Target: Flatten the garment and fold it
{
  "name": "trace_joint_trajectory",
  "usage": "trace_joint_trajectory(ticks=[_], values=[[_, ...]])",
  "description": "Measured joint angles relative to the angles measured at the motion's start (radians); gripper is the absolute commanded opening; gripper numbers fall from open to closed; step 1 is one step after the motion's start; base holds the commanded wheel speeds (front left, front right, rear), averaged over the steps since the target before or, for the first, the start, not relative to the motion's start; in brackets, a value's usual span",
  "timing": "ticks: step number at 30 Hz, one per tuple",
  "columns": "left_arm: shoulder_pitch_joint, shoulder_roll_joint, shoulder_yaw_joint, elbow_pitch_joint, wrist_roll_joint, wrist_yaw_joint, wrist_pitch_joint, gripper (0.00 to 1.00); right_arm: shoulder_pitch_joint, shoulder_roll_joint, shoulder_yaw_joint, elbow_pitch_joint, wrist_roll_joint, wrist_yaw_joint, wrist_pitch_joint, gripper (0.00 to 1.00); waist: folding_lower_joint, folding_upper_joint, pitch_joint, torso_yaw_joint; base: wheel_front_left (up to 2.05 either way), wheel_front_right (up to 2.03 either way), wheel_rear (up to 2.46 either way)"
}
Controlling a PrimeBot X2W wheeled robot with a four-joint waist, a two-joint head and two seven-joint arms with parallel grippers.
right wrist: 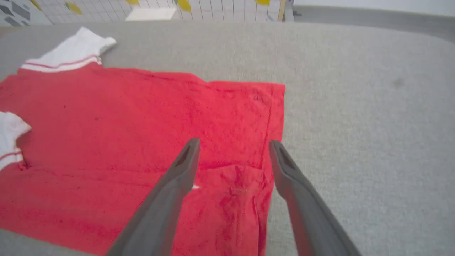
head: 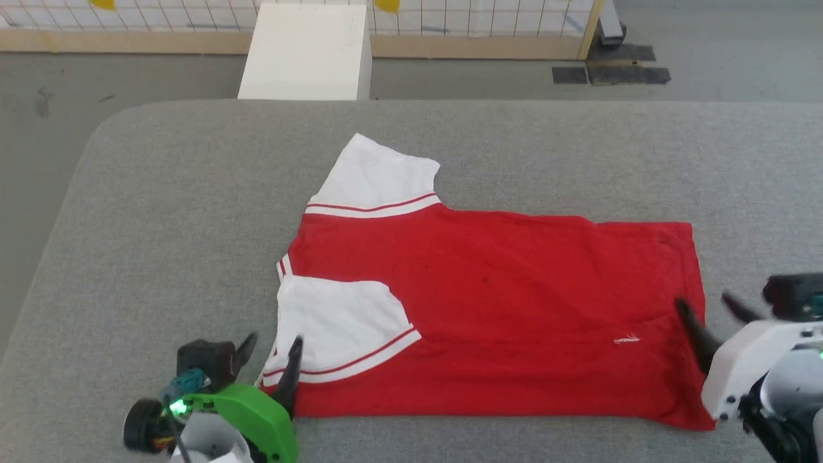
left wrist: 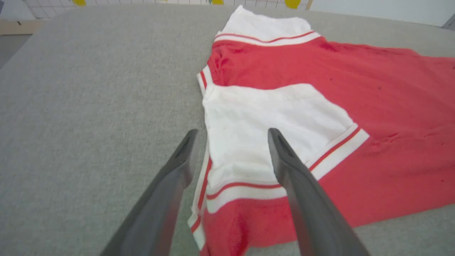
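The garment (head: 501, 302) is laid flat on the surface (head: 161, 225), flanked at 7 and 4 o'clock by the left gripper (head: 273, 341) and right gripper (head: 702, 300), jaws parted and empty.

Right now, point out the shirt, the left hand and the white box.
shirt (head: 501, 302): head view, middle of the red body.
left hand (head: 275, 339): head view, midway between its fingertips.
white box (head: 307, 51): head view, its top face.

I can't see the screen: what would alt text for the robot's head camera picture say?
A red T-shirt with white sleeves lies on a grey padded table, the nearer sleeve folded onto the red body. The robot's left end effector and right end effector stand open at the shirt's two ends.
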Motion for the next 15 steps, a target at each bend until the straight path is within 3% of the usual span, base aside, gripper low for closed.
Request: trace_joint_trajectory(ticks=[8,15], values=[[-0.074,-0.008,0.03,-0.042,0.057,-0.041,-0.202,1.0,-0.009,0.026,-0.007,-0.064,-0.026,0.0,-0.329,1.0,0.0,0.0,-0.002,-0.027,0.0,0.0,0.0],[-0.178,0.005,0.028,-0.052,0.1,-0.068,-0.2,1.0,-0.009,0.092,0.005,-0.063,-0.048,0.0,-0.478,1.0,0.0,0.0,0.028,-0.065,0.0,0.0,0.0]])
